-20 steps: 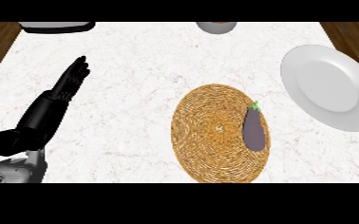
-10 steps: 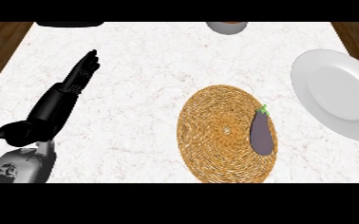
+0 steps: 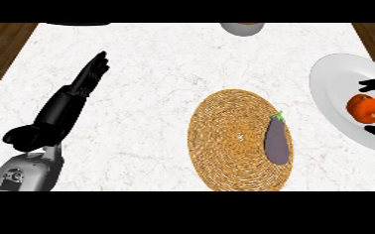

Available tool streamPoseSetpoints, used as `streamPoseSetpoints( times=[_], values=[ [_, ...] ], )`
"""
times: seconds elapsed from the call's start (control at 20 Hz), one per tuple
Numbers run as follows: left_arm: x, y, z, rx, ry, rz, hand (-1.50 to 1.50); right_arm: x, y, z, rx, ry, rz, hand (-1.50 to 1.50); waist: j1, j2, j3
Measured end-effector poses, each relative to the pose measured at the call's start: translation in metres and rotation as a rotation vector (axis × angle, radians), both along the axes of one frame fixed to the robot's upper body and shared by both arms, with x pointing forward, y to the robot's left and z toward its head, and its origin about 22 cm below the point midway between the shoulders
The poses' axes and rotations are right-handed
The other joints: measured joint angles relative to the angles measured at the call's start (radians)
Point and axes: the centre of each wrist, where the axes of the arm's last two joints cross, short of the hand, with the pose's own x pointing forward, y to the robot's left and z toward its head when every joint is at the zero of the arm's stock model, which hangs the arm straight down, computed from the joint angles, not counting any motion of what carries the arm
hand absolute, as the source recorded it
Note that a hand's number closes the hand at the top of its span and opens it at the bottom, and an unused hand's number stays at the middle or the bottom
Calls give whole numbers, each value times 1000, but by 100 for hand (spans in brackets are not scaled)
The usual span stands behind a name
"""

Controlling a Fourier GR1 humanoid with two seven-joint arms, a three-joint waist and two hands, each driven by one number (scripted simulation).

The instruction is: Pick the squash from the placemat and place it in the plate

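A dark purple eggplant-like vegetable (image 3: 276,140) with a green stem lies on the right side of the round woven placemat (image 3: 227,144). This is the only vegetable on the mat. The white plate (image 3: 333,87) sits at the right edge, partly cut off. My left hand (image 3: 86,79) rests at the left, far from the mat, open with straight fingers pointing away from me. Only black bits of my right hand (image 3: 367,84) show at the right edge over the plate, beside a round orange thing (image 3: 362,106). Whether the hand holds the orange thing is hidden.
A grey bowl (image 3: 242,28) stands at the far edge, up and right of centre. A dark object (image 3: 77,24) lies at the far left edge. Brown wood (image 3: 15,42) borders the white marble counter on the left.
Black parts of my right hand and an orange round thing have come into view over the plate at the right edge. My left hand stays open at the left.
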Motion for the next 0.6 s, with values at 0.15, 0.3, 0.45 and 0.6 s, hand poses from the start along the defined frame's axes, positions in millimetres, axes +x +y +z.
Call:
streamPoseSetpoints(
  times=[0.15,0.3,0.45,0.6],
  values=[
    [1,5,-2,0,4,0,0,10,-1,-5,24,-10,21,-150,-1,1,1],
    [1,5,0,-5,8,-6,0,16,-1,-6,86,-40,38,-150,1,2,2],
    [2,6,3,-1,8,-3,0,17,-5,-6,152,-54,60,-150,-2,2,2],
    [-3,6,0,-5,7,-1,0,17,-8,-4,228,-76,78,-150,-5,0,2]
  ],
)
